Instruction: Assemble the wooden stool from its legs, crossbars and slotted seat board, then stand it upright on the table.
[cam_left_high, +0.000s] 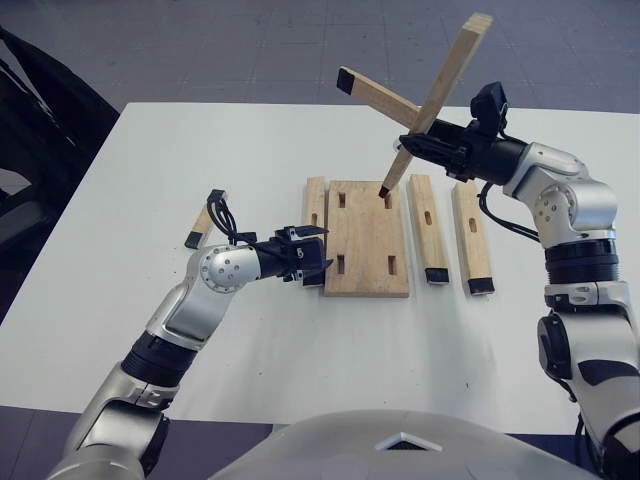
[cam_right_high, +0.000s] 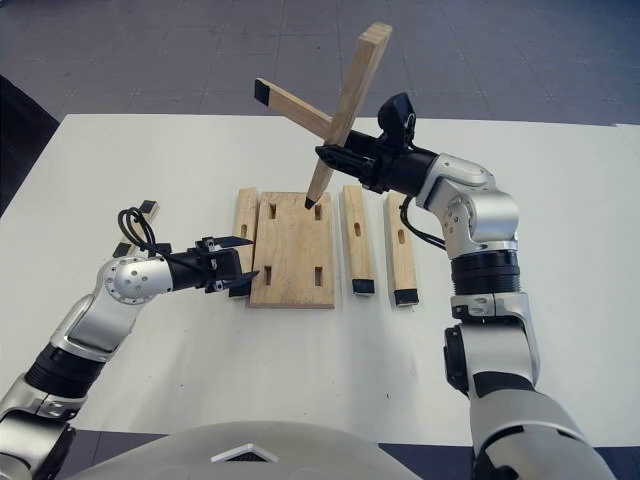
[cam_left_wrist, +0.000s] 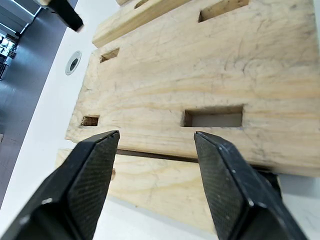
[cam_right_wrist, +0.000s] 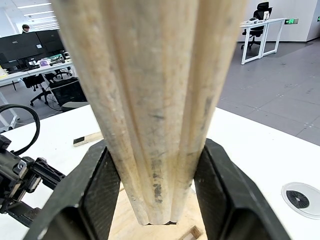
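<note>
- Left eye view: the left arm lay low over the white table (cam_left_high: 250, 150), elbow bent and forearm pointing right. The left gripper (cam_left_high: 315, 252) sat at the near left corner of the seat board (cam_left_high: 367, 240) with its fingers spread apart and nothing between them.
- The right arm was raised with the elbow bent and the forearm reaching left over the far side of the table. The right gripper (cam_left_high: 415, 143) was clamped on the crossed assembly (cam_left_high: 430, 100), held tilted above the board.
- The assembly's lower black-tipped end was at the board's far right slot. Contact with the board could not be made out.
- Left wrist view: the open pads (cam_left_wrist: 90, 180) framed the board's edge and the plank beside it. Whether they touched the wood could not be told.
- The short bar (cam_left_high: 200, 228) at far left was partly covered by the left arm's cable.
- The near end of the left leg (cam_left_high: 314, 200) was hidden behind the left gripper.
- Right wrist view: the gripped bar blocked most of the board below it.
- Count, left to right:
  - 1 short bar with a black end, lying well apart from the board.
  - 1 leg lying flat, just beside the board's left edge.
  - 1 seat board, flat at the table's centre, with 4 slots.
  - 1 crossed assembly made of 2 bars, in the air.
  - 2 slotted legs lying flat with black feet toward the robot. The inner leg (cam_left_high: 427, 225) lay just right of the board and the outer leg (cam_left_high: 472, 235) lay beside it.
</note>
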